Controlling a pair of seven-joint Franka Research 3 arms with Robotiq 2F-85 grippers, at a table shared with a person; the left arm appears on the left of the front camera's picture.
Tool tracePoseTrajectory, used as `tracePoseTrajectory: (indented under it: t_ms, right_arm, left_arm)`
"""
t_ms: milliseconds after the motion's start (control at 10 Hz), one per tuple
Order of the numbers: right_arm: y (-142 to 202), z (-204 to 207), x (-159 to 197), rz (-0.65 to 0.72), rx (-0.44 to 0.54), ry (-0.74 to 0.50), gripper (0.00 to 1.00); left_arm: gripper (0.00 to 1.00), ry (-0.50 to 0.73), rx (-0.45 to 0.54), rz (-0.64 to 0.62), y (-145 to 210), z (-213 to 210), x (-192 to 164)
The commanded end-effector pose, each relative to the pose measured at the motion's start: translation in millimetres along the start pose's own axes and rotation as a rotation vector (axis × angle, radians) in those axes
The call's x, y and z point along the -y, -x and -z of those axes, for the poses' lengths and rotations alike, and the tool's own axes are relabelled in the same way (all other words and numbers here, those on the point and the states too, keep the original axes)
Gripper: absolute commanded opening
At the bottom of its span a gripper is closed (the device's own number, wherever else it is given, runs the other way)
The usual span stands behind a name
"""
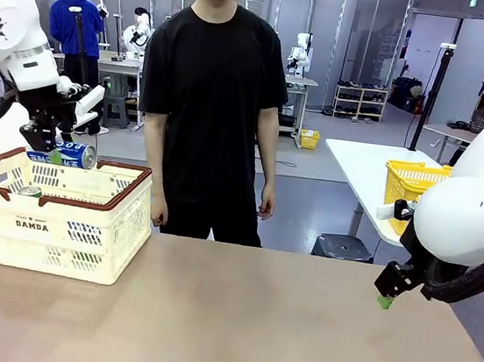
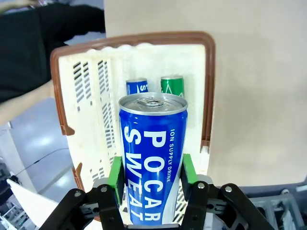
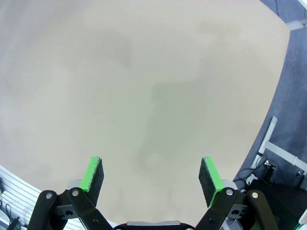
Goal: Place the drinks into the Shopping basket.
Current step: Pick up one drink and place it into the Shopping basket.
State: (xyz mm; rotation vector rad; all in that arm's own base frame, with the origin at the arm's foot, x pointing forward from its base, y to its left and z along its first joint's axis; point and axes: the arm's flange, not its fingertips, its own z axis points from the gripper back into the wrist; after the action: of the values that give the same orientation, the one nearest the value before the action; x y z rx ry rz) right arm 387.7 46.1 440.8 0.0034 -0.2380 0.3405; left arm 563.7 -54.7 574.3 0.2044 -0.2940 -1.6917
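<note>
Left gripper (image 2: 151, 179) clamps a blue can (image 2: 152, 158) above the Shopping basket (image 1: 84, 245) at the worktop's left edge; 2 cans (image 2: 171, 86) lie inside. Right gripper (image 3: 151, 175), jaws wide apart, holds nothing.

Blue can (image 2: 152, 160) held above cream basket (image 2: 199, 72) holding blue (image 2: 137, 86) and green cans (image 2: 172, 85)

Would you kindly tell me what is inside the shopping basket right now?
In the shopping basket stand two cans, a blue one and a green one. The large blue can held above by the left pincer covers part of the floor, so that part can't be checked.
</note>
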Motion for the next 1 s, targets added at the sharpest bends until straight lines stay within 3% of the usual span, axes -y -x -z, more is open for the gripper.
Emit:
tracePoseTrajectory:
  t_ms: [0, 900]
  right_arm:
    - [2.3, 0.9, 0.9, -0.004, 0.000, 0.000, 1.00]
    - [2.3, 0.9, 0.9, -0.004, 0.000, 0.000, 1.00]
  left_arm:
    - [0.56, -0.029, 0.012, 0.014, 5.3, 0.2, -11.0]
    - [0.56, 0.014, 0.002, -0.031, 8.7, 20.3, -16.3]
